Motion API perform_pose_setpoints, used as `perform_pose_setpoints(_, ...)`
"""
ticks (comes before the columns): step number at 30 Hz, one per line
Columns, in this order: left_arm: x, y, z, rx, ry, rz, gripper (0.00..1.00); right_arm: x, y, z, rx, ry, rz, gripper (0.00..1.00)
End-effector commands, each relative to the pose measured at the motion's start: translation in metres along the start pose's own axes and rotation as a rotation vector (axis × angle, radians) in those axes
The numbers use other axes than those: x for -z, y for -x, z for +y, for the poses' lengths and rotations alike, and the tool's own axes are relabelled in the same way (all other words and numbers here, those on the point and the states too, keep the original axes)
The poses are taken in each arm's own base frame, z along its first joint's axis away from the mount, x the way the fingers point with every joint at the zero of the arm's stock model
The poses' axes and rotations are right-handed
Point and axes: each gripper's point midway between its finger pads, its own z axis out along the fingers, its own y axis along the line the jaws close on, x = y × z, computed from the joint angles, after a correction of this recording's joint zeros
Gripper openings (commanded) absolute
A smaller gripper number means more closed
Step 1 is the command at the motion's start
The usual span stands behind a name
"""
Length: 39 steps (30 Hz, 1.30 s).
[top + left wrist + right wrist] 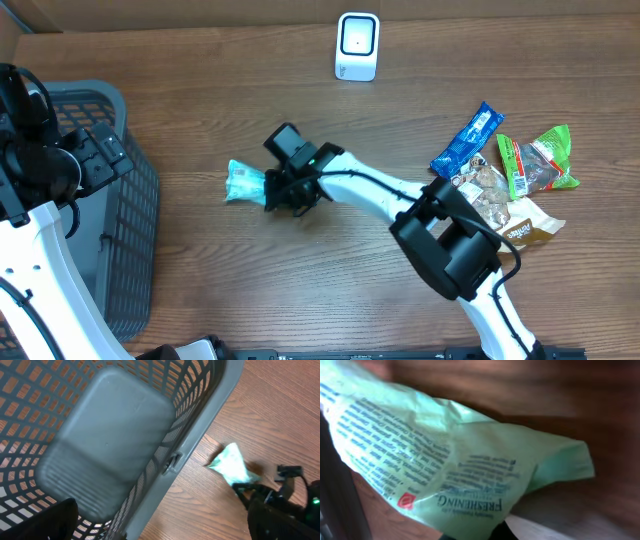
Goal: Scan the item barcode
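A pale green wipes packet lies on the wooden table left of centre. My right gripper is shut on its right end. In the right wrist view the packet fills the frame, printed side up, with dark fingers just showing at the bottom edge. No barcode shows on that face. The white scanner stands at the back of the table. My left gripper hovers open and empty over the grey basket. The left wrist view shows the packet and the right gripper beside the basket's rim.
A pile of snacks lies at the right: a blue bar, a green bag and brown packets. The basket takes up the left side of the table.
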Motion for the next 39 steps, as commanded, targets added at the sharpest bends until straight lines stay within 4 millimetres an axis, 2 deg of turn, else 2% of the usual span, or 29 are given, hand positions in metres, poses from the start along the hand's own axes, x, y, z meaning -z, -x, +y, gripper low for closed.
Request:
perform_pose_setpoints(1,0.003,0.001,0.000,-0.004,-0.005,-0.012,1.00,0.035,0.028,-0.038,0.005,-0.039,-0.008,0.04)
perform_pose_setpoints(6,0.003,0.001,0.000,-0.004,-0.005,-0.011,1.00,0.069,0.031,-0.071,0.061,-0.061,0.057,0.04)
perform_pose_setpoints(7,0.003,0.001,0.000,-0.004,-0.005,-0.011,1.00,0.074,0.030,-0.075,0.078,-0.040,0.079,0.10)
perform_pose_setpoints(9,0.003,0.001,0.000,-0.004,-0.005,-0.011,1.00,0.081,0.029,-0.078,0.084,-0.005,0.105,0.33)
perform_pose_setpoints(10,0.003,0.001,0.000,-0.004,-0.005,-0.011,1.00,0.082,0.029,-0.079,0.085,0.002,0.109,0.38)
perform_pose_setpoints(11,0.003,0.001,0.000,-0.004,-0.005,-0.012,0.99,0.084,0.031,-0.083,0.078,0.000,0.106,0.46)
perform_pose_setpoints(16,0.003,0.001,0.000,-0.004,-0.005,-0.011,1.00,0.099,0.044,-0.089,0.029,0.062,0.095,0.54)
perform_pose_setpoints(21,0.003,0.001,0.000,-0.004,-0.005,-0.011,1.00,0.123,0.077,-0.110,-0.133,0.113,0.020,0.62)
perform_pose_setpoints(24,0.003,0.001,0.000,-0.004,-0.005,-0.011,1.00,0.125,0.091,-0.106,-0.157,0.137,-0.029,0.67)
perform_pose_setpoints(28,0.003,0.001,0.000,-0.004,-0.005,-0.011,1.00,0.112,0.096,-0.083,-0.119,0.155,-0.066,0.71)
perform_pose_setpoints(31,0.003,0.001,0.000,-0.004,-0.005,-0.011,1.00,0.104,0.103,-0.089,-0.074,0.082,-0.118,0.73)
perform_pose_setpoints(33,0.003,0.001,0.000,-0.004,-0.005,-0.011,1.00,0.105,0.114,-0.099,0.067,0.010,-0.177,0.73)
perform_pose_setpoints(34,0.003,0.001,0.000,-0.004,-0.005,-0.012,1.00,0.106,0.119,-0.098,0.164,0.008,-0.197,0.74)
perform_pose_setpoints(39,0.003,0.001,0.000,-0.004,-0.005,-0.011,1.00,0.109,0.130,-0.090,0.308,0.018,-0.247,0.77)
